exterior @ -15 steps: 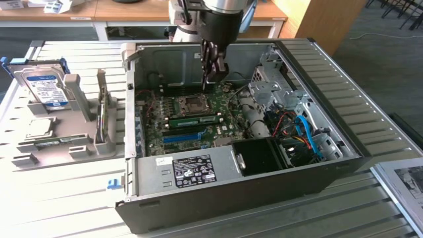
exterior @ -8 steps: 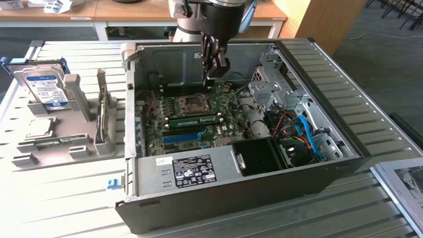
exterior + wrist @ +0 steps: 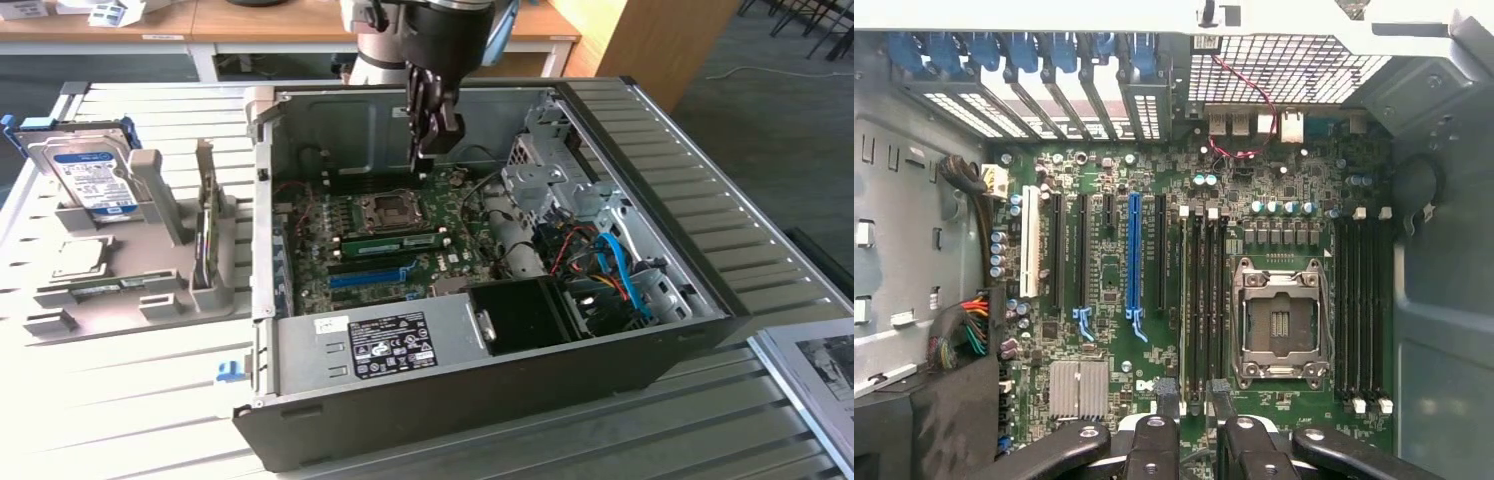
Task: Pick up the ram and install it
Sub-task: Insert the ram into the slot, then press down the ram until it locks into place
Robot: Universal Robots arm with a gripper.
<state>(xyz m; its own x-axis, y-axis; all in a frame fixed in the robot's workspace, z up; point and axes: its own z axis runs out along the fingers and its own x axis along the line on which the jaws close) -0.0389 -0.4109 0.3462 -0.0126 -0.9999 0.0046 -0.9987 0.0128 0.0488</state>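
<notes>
We see the arm [image 3: 441, 35] as a thick, round wrist, pale grey on the exterior view's left and glossy black through the middle, with a blue piece [image 3: 502, 30] at its other edge. Beneath it the gripper [image 3: 430, 140] looks narrow and black, built of jointed links. In the wrist view we find the gripper [image 3: 1193, 398] again, with two blunt black fingertips [image 3: 1167, 396], flat black link bars [image 3: 1044, 455], and four round silver pins [image 3: 1089, 432] at the joints.
</notes>
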